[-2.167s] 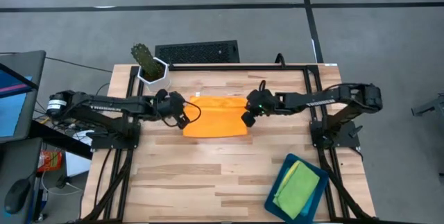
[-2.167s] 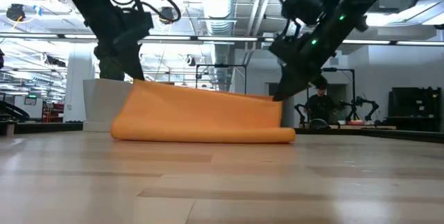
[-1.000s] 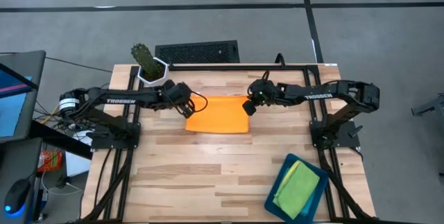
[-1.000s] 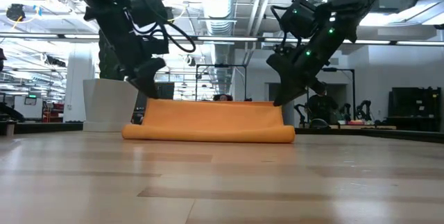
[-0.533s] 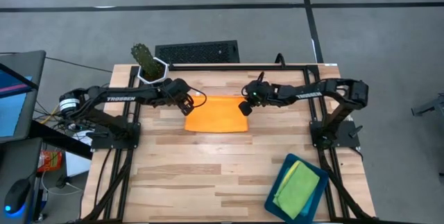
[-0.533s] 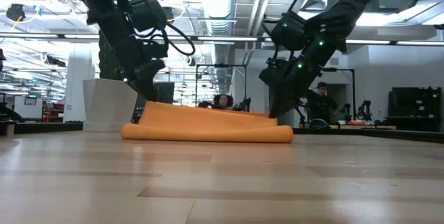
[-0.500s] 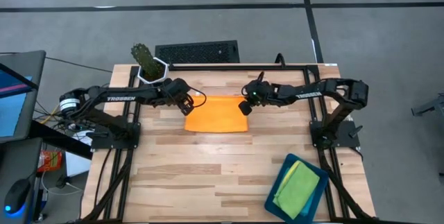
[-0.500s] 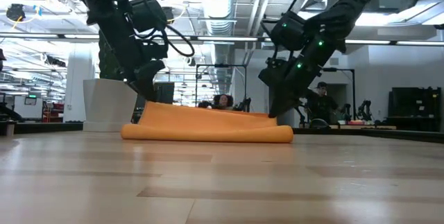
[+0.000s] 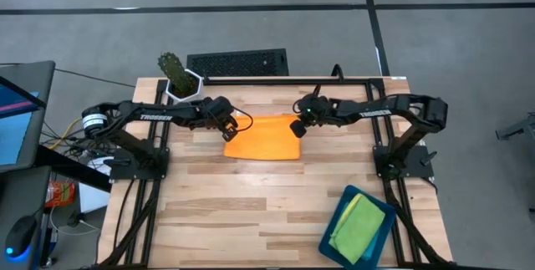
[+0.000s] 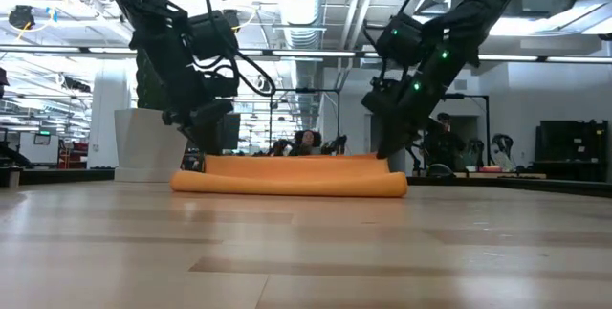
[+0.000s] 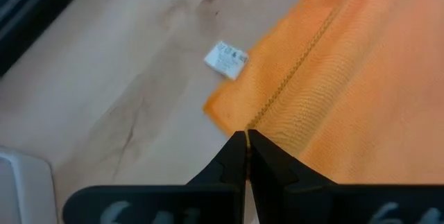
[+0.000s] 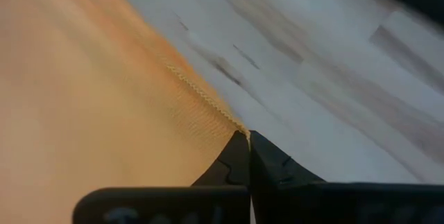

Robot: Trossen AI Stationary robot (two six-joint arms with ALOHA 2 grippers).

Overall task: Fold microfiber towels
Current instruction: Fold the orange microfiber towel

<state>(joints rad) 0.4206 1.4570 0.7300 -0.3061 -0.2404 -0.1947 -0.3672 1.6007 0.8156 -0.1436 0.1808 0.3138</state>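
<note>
Now the orange microfiber towel (image 9: 262, 138) is lying folded flat near the desk's (image 9: 251, 211) back edge, its lifted edge lowered since a moment ago. The left end effector (image 9: 228, 131) and right end effector (image 9: 298, 128) are pinching its far corners, clenched, so this fold is nearly finishing; releasing likely follows.

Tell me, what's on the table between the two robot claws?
The folded orange towel lies there, seen best from above. The left gripper pinches one far corner and the right gripper pinches the other.
</note>
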